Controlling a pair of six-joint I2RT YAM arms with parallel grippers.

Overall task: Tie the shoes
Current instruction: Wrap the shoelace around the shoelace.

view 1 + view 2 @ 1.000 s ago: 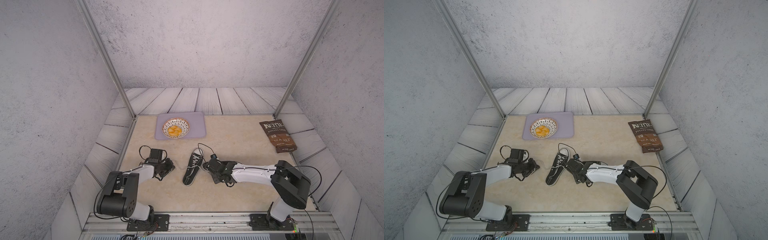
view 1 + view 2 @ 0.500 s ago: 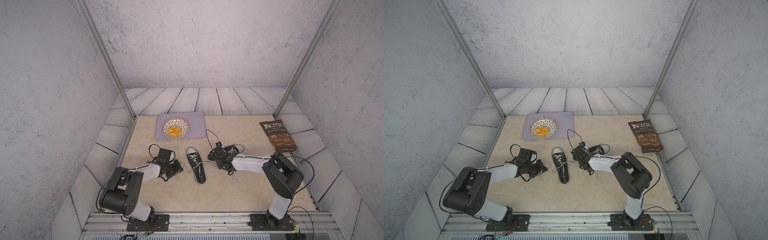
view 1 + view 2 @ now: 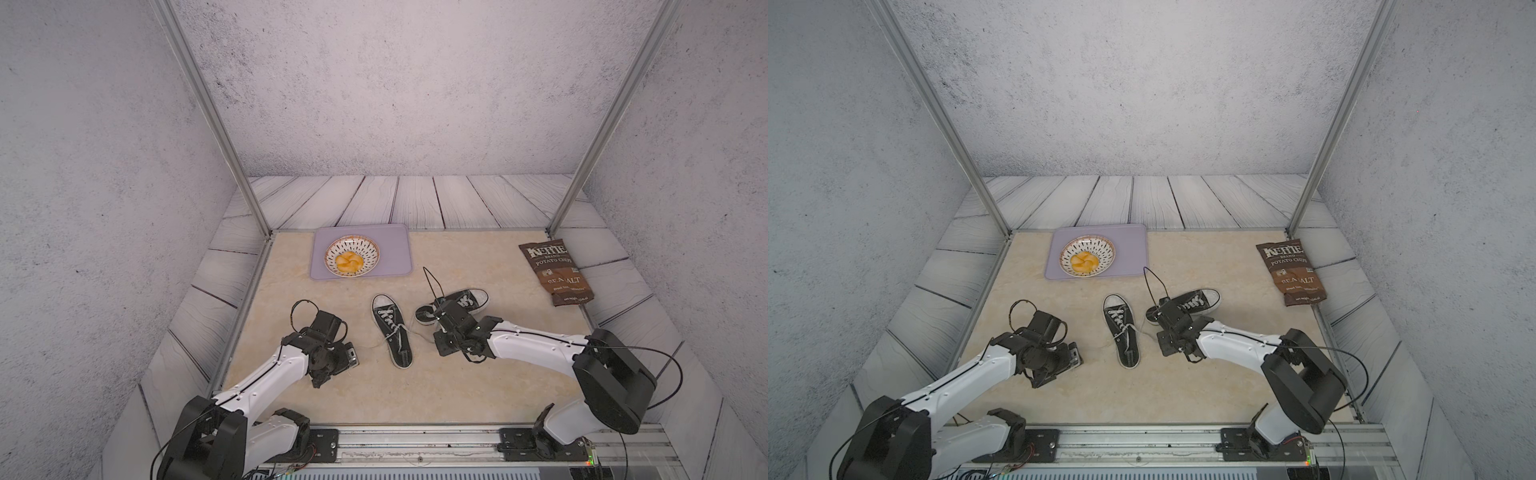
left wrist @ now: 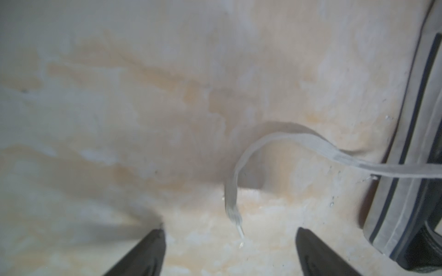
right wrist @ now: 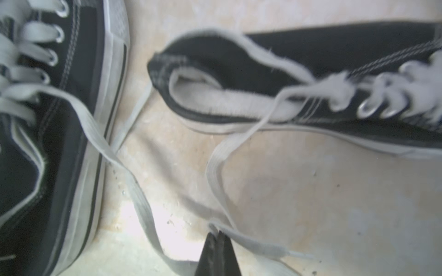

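Your left claw (image 4: 229, 230) stands wide and empty. The lace end (image 4: 233, 208) of the upright shoe (image 3: 391, 332) lies on the table (image 3: 457, 395) between its fingers. Your right claw (image 5: 217, 235) is pinched tight on the other lace (image 5: 212, 167) of that same shoe; the tipped shoe (image 3: 463, 301) lies just beside. I judge no knot is started. Next, close the left on that end without dragging the shoe.

Left shoe (image 3: 392, 332): black canvas low-top, white toe cap and sole, upright near the desk's (image 3: 457, 395) middle, toe toward the far edge; right shoe (image 3: 465, 301), alike, just beside it, toe toward the right edge; white laces (image 5: 134, 191) loose, untied, trailing over the surface.
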